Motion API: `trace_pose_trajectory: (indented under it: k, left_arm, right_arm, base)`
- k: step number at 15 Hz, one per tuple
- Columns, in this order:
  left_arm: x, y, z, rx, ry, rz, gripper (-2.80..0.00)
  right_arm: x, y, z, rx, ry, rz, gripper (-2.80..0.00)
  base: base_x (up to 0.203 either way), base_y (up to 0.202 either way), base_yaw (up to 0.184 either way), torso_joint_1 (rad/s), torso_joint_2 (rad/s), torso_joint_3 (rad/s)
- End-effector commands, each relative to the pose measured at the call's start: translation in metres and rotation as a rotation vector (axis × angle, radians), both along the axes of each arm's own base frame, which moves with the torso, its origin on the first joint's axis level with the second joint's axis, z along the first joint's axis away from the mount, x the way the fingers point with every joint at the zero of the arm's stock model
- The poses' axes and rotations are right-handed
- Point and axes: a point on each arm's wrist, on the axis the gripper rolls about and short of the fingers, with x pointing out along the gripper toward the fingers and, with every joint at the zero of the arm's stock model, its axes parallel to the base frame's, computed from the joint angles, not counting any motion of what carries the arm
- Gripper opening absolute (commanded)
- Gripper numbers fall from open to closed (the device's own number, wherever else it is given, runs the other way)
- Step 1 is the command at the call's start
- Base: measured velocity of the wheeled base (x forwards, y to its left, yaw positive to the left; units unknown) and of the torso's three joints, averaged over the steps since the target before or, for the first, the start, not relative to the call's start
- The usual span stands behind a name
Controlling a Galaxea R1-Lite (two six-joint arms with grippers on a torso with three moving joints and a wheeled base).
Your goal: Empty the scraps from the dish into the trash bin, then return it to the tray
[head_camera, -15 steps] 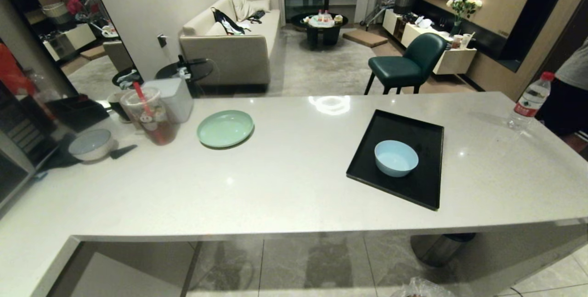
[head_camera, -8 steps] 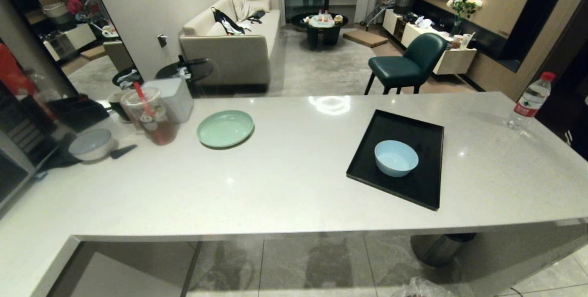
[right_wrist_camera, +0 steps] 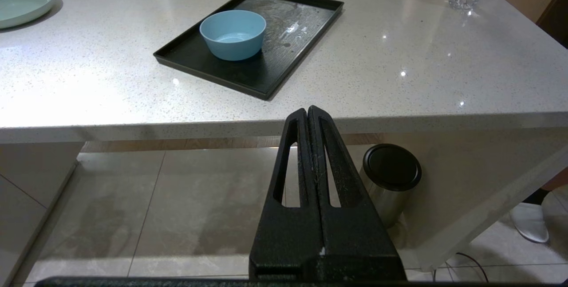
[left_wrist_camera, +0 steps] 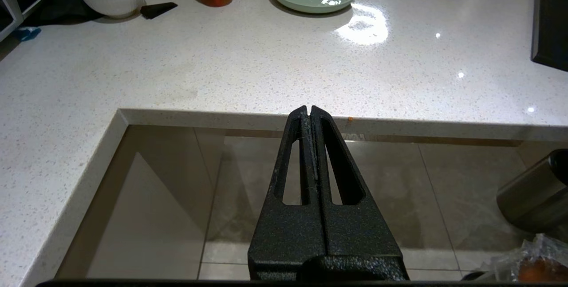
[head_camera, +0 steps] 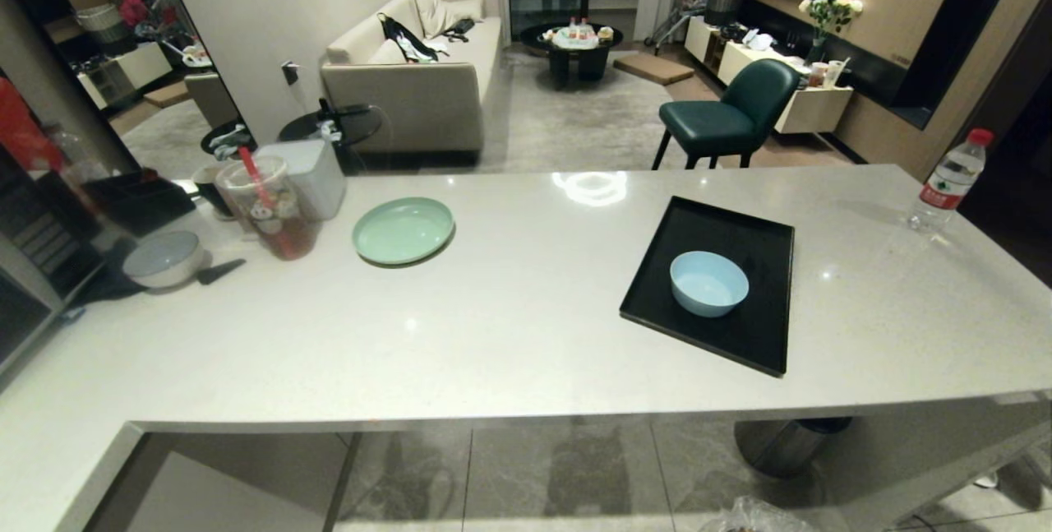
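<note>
Head view: dish (head_camera: 708, 283) sits upright on the tray (head_camera: 744, 228), toward its near half. Tray lies near the counter (head_camera: 509, 326) front edge; bare counter between tray and mint plate (head_camera: 403, 229). Trash bin (head_camera: 752, 515), bag-lined, on the floor below the edge.

Left wrist view: left pincer (left_wrist_camera: 309, 110) closed, empty, hanging just off the counter's front edge, over floor tiles.

Right wrist view: right pincer (right_wrist_camera: 307, 112) closed, empty, off the front edge, near the tray corner. Lidded steel bin (right_wrist_camera: 390, 180) stands under the counter.
</note>
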Motion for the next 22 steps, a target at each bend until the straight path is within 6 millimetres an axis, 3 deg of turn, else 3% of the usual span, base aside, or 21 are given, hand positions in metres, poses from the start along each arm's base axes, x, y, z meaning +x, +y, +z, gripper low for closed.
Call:
trace_pose_trajectory:
  k: [1, 22]
  left_arm:
    - [0.0001, 0.0000, 0.0001, -0.001, 0.000, 0.000, -2.80]
    - [0.0001, 0.0000, 0.0001, -0.001, 0.000, 0.001, -2.80]
  right_arm:
    - [0.0001, 0.0000, 0.0000, 0.001, 0.002, 0.001, -2.80]
    - [0.0001, -0.0001, 0.0002, 0.035, 0.000, -0.001, -2.80]
  base:
    - [0.000, 0.000, 0.000, 0.000, 0.00, 0.000]
    - [0.000, 0.000, 0.000, 0.000, 0.00, 0.000]
